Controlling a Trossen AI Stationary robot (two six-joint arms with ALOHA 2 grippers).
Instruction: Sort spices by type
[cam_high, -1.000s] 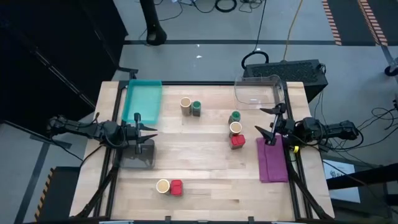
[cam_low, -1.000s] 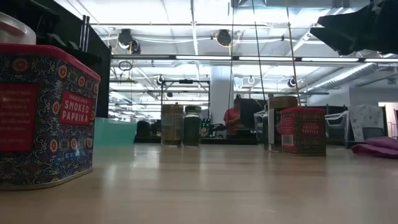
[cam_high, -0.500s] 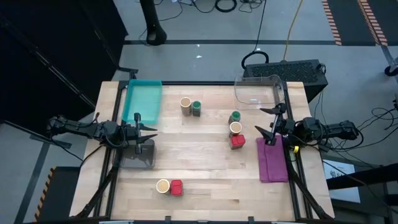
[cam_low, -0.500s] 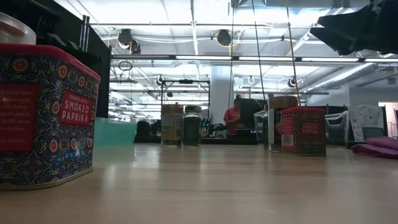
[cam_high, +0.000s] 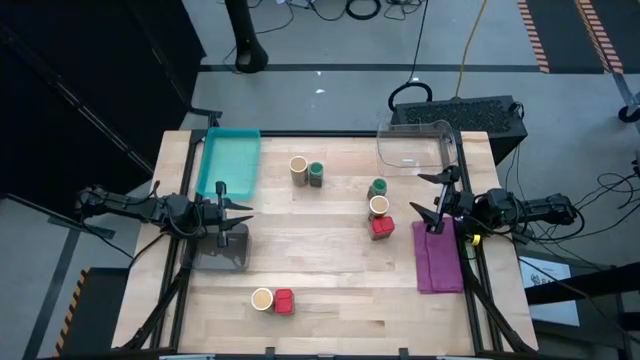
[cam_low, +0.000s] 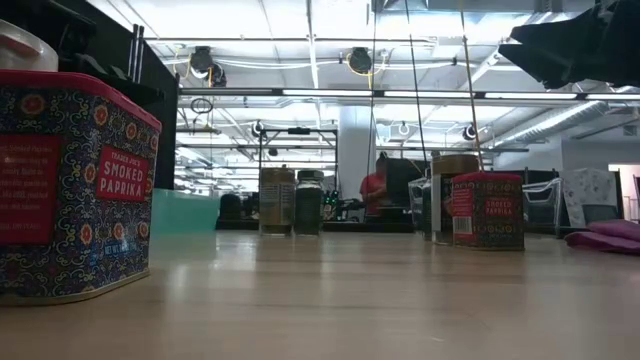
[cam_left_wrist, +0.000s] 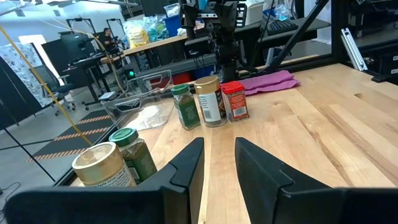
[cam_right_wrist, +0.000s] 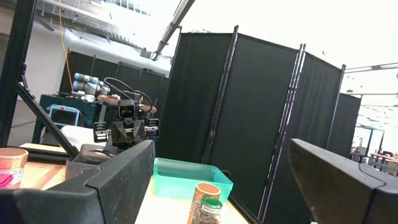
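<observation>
Seven spice jars stand in three clusters on the worktop (cam_high: 330, 270): a tan-and-green pair (cam_high: 306, 171) near the far edge, a trio (cam_high: 379, 208) toward the right edge, a tan-and-red pair (cam_high: 273, 300) near the front edge. The left gripper (cam_high: 236, 210) and right gripper (cam_high: 427, 196) hover at opposite edges, jaws released.

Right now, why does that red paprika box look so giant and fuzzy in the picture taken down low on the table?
In the low view the red paprika tin sits right up against the camera, so it fills the left side and looks soft. The other jars stand farther off and look small. Bright ceiling lights wash out the top. In the high view the same tin is tiny.
</observation>
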